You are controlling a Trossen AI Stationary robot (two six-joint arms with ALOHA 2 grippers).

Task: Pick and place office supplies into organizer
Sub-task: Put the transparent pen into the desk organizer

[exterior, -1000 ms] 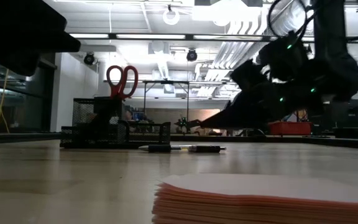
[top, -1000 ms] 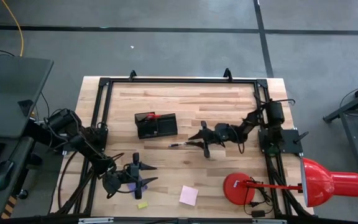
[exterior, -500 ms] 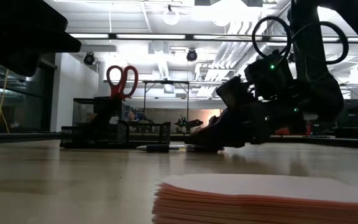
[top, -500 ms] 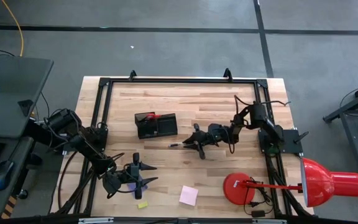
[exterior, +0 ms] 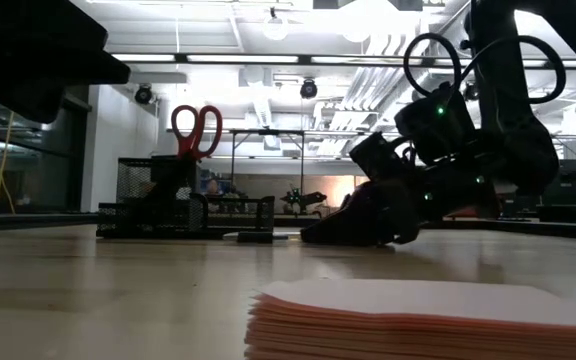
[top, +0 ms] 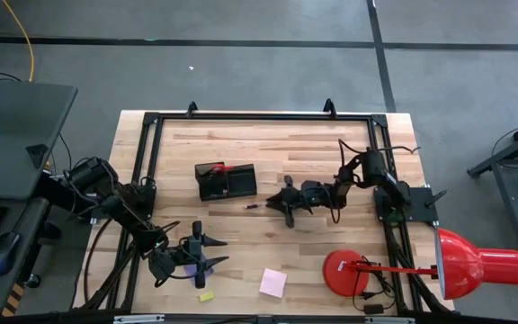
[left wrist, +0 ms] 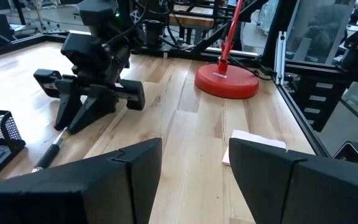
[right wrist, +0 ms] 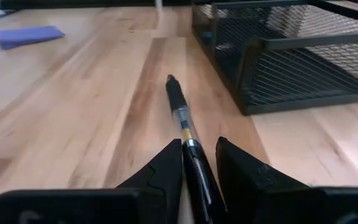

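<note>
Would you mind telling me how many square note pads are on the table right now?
2: a pink note pad near the front edge, beside the lamp base, and a blue-purple note pad under the left gripper.

Right gripper (right wrist: 199, 163) down on the pen (right wrist: 184, 124); organizer (right wrist: 278, 56) walls off one side just ahead, bare tabletop (right wrist: 73, 106) wide open on the other.

right pincer (right wrist: 197, 163) lowered, closing on pen (right wrist: 185, 127)

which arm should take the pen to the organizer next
Right. Its hand already straddles the pen, lying just beside the organizer. The left hand hangs near the table's front edge, farther from both.
</note>
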